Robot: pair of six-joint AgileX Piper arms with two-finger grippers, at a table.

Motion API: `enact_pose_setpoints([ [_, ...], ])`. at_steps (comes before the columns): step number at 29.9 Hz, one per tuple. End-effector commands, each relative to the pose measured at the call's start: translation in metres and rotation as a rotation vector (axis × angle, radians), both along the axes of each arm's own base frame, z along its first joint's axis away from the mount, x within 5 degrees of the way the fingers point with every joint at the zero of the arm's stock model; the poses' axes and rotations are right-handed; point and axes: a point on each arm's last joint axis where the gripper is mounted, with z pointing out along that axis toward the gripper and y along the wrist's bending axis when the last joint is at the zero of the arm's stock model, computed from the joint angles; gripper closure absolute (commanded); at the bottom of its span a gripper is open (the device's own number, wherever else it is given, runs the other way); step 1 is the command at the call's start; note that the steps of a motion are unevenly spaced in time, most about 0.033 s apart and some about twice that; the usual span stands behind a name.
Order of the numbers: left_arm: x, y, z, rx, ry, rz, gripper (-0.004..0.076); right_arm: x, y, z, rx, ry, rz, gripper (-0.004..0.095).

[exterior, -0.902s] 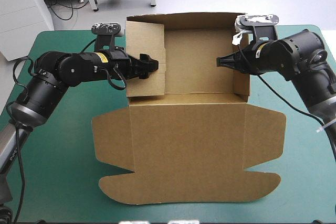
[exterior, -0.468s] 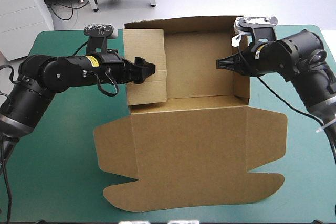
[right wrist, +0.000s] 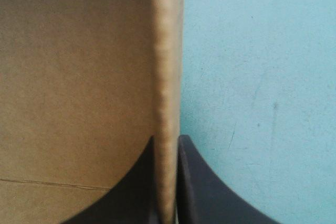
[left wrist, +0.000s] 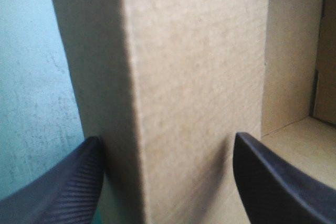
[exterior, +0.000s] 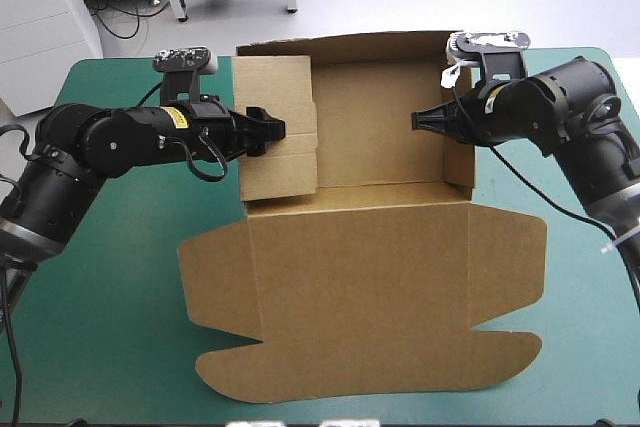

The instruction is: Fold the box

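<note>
Straddles, with left gripper (left wrist: pixel 168 139) fingers spread apart, the folded left wall of the box (exterior: pixel 360 277); pinches its right wall tight in right gripper (right wrist: pixel 167 142). Bears a yellow label (exterior: pixel 172 115) on the left arm and a white tag (exterior: pixel 450 75) at the right wrist, writing too small to read. Holds the tray up above the tabletop, lid hanging open toward the near edge over teal-green cover (exterior: pixel 110 277).

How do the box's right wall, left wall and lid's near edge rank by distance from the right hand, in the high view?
1. Right wall: clamped in the right hand.
2. Left wall: across the tray.
3. Lid's near edge: toward the robot.
</note>
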Motion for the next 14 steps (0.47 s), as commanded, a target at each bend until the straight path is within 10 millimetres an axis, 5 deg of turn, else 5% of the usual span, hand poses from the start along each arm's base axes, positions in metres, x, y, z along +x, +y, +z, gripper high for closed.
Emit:
enact_pose_setpoints([
  [1,-0.009,0.004,0.019,-0.071,-0.054,0.045,0.0253,-0.006,-0.002,0.024,0.072,-0.143,-0.008,0.0912],
  [7,-0.006,0.002,0.003,-0.032,-0.024,0.109,0.0253,-0.004,-0.002,0.027,0.082,-0.176,-0.012,0.0912],
  [14,-0.010,-0.012,0.010,0.000,-0.152,0.108,0.0255,-0.003,-0.003,0.027,0.064,-0.186,-0.017,0.0912],
])
